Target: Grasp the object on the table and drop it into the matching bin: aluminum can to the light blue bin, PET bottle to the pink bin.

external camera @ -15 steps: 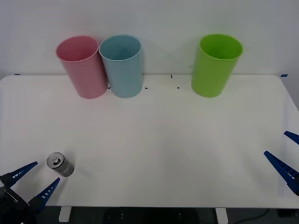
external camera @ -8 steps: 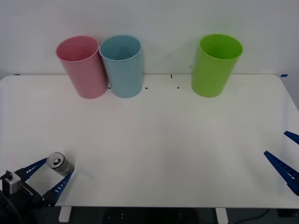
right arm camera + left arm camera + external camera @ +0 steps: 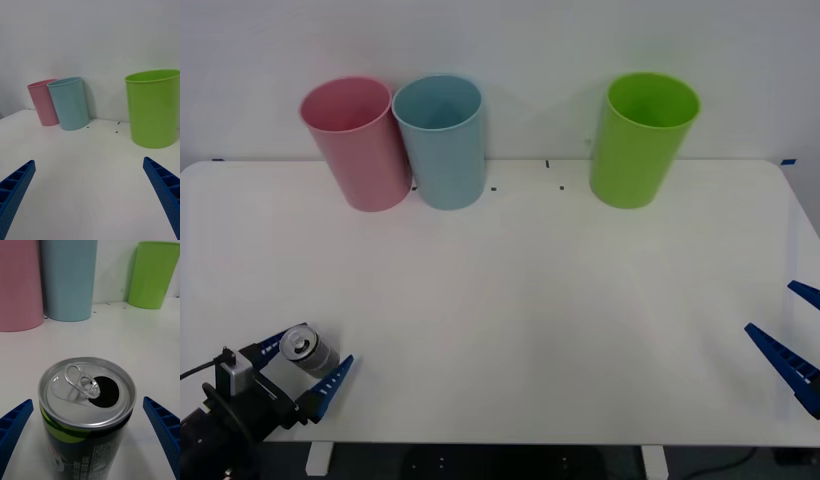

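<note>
— Two fingers of my left gripper [image 3: 308,359] spread around the aluminum can [image 3: 306,351]?
— Yes, can upright on the counter [image 3: 530,300], near-left corner. My right gripper [image 3: 790,330] idles spread, far right.

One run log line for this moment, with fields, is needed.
left gripper: open, around can | right gripper: open, idle | can: upright on table

Plain white wall [image 3: 530,40] behind
</note>
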{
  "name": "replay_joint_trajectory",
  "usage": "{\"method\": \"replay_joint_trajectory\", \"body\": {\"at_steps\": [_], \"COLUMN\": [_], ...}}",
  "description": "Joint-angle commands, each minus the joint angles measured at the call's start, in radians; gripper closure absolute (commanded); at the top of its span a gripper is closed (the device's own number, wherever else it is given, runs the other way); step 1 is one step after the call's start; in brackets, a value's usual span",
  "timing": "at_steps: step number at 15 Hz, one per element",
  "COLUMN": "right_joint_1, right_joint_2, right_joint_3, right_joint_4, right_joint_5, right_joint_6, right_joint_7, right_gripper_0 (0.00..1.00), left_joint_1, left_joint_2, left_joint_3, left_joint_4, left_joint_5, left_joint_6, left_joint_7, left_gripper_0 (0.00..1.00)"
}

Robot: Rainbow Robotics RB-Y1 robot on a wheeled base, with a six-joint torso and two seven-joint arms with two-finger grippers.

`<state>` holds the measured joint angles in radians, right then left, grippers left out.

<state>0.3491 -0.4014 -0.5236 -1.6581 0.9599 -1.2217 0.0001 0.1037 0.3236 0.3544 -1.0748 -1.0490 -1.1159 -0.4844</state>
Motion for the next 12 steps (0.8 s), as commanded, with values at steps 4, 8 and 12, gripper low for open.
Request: {"method": "replay_joint_trajectory", "body": {"at_steps": [4,8,12], "right_joint_1": [0.0,0.0,0.0], "right_joint_2": [0.0,0.0,0.0], "right_joint_3": [0.0,0.0,0.0], "right_joint_4": [0.0,0.0,0.0], "right_joint_5": [0.0,0.0,0.0], "right_joint_6": [0.0,0.0,0.0], "right_joint_7": [0.0,0.0,0.0], "right_gripper_0": [0.0,0.0,0.0], "left_joint_1": [-0.009,-0.009,-0.009], "left_joint_2": [0.0,0.0,0.0], "left_joint_3": [-0.011,-0.011,-0.006], "left_joint_4": [0.003,0.001,0.001], "left_joint_5": [-0.003,-0.003,-0.003], "left_joint_6": [0.007,0.007,0.007], "left_joint_7": [-0.002,-0.002,-0.005], "left_gripper_0": [0.0,0.0,1.0]}}
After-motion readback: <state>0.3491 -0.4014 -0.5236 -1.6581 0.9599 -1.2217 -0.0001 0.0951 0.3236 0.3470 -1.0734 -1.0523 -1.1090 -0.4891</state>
